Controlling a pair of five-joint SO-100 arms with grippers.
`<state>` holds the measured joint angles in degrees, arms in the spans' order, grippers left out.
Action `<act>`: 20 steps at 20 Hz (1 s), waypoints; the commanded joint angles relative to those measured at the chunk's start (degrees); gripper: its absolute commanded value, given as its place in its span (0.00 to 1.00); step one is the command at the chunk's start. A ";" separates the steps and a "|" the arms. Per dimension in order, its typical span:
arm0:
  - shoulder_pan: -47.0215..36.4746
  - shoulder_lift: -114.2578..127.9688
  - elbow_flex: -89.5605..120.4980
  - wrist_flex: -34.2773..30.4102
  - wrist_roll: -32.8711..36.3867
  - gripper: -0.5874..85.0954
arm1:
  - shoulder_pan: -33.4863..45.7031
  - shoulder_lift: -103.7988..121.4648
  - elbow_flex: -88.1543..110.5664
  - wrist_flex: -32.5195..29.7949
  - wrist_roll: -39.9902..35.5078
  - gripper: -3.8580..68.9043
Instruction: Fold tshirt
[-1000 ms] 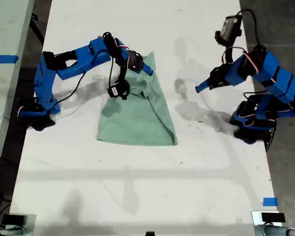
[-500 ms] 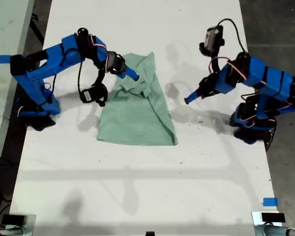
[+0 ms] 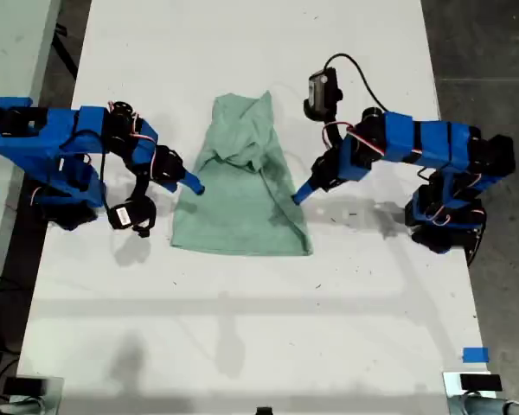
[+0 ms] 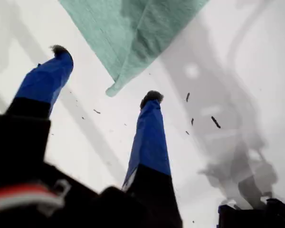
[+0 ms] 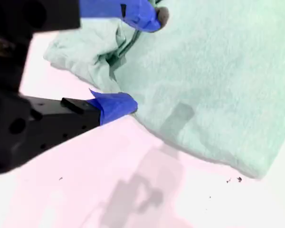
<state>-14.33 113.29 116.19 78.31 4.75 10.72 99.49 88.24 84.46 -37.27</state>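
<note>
The pale mint-green tshirt lies part-folded in the middle of the white table, bunched near its upper half. My first gripper reaches in from the exterior view's right to the shirt's right edge. It is open, and a shirt corner lies just beyond its two blue fingers, which hold nothing. My second gripper comes from the exterior view's left and sits at the shirt's left edge. It is open, one finger over the crumpled cloth, the other at the tshirt's side edge.
The white table runs on toward the exterior view's bottom. Blue tape marks its lower right. Both arm bases stand at the table's side edges, with dark floor beyond. A pale bench with blue tape is at the exterior view's left.
My second gripper drew back from over the shirt's upper part to its left edge and lowered. My first gripper swung in from the exterior view's right to the shirt's right edge.
</note>
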 commanded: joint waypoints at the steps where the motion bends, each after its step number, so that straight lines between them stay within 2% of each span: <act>1: 2.37 4.92 1.76 0.18 -3.34 0.30 | -2.11 -3.60 -7.91 0.97 1.14 0.50; 5: 1.41 5.80 4.22 -1.85 -2.64 0.30 | -2.37 -11.78 -8.44 -0.79 1.14 0.51; 10: 0.35 5.80 5.36 -2.55 -1.49 0.30 | -2.37 -18.98 -5.54 -7.29 0.79 0.51; 20: -0.88 5.80 6.50 -3.52 -0.44 0.30 | -2.46 -23.91 1.41 -15.56 2.02 0.48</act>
<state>-14.15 116.46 123.13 75.59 3.96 9.05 75.06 89.82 70.75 -35.86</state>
